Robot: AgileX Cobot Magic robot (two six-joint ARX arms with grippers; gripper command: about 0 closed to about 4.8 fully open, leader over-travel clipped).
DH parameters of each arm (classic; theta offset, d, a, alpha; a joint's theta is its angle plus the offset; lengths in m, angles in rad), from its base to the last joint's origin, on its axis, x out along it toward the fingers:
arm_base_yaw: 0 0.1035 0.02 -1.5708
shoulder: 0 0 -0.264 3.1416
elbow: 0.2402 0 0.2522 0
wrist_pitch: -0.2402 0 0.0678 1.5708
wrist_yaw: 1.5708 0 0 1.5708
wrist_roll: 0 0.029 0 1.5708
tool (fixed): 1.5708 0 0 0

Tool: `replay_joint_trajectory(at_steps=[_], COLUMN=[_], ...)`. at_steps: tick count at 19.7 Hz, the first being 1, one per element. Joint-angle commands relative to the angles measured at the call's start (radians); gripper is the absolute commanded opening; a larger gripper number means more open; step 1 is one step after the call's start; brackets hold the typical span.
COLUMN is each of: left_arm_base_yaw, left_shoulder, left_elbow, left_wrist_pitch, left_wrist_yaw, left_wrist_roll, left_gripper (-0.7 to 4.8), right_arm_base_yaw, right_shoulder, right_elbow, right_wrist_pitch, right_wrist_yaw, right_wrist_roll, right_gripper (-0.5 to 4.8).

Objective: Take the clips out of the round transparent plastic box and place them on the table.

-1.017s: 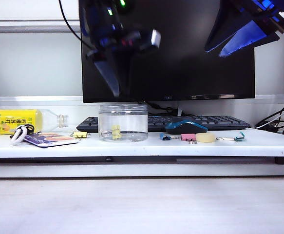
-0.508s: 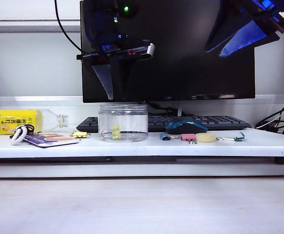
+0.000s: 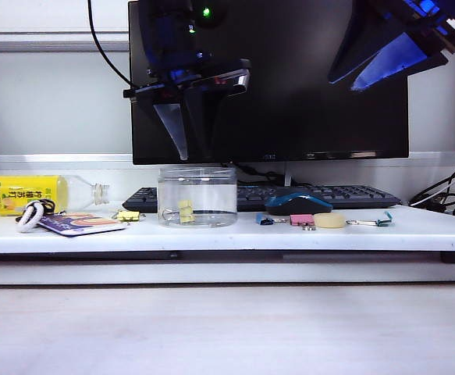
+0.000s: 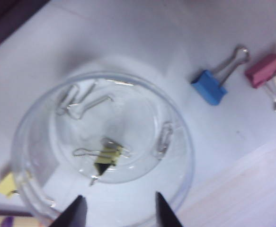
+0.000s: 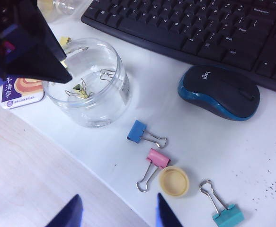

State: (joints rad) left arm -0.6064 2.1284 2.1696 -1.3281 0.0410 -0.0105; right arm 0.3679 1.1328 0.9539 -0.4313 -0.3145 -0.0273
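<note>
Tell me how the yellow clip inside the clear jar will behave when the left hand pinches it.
The clip looks small and probably light, so it may skid on the smooth floor of the jar. Its thin wire handles could swing or slip between the fingers. The left hand hangs open above the jar's mouth; a nudge to the wall might shift the nearly empty jar.

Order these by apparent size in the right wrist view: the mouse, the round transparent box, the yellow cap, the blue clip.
1. round transparent box
2. mouse
3. yellow cap and blue clip: look alike, no ranking.
</note>
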Motion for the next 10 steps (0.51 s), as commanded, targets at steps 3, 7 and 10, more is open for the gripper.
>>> replay_joint_trajectory(at_steps=[3,7,10], left_arm_base_yaw=[-0.002,-0.003,-0.003], left_shoulder=[0.009,0.028,0.04], left_elbow=[-0.001,-0.001,-0.001], left_wrist_pitch=[-0.033,-0.042,-0.047], left_wrist_yaw=[0.008,0.008,0.008], left_wrist_roll=[-0.074,-0.078,-0.08], left_gripper=[1.98,1.98,1.98], right_arm_base_yaw=[0.0,0.0,0.0], right_shoulder=[-0.003,-0.003,-0.003], right_elbow=[0.006,0.006,0.006], right_wrist_pitch=[0.017,0.017,0.017], right_wrist_yaw=[-0.003,-0.003,-0.003], right_wrist_roll=[-0.003,-0.003,-0.003], right_gripper=[2.03,2.03,2.03])
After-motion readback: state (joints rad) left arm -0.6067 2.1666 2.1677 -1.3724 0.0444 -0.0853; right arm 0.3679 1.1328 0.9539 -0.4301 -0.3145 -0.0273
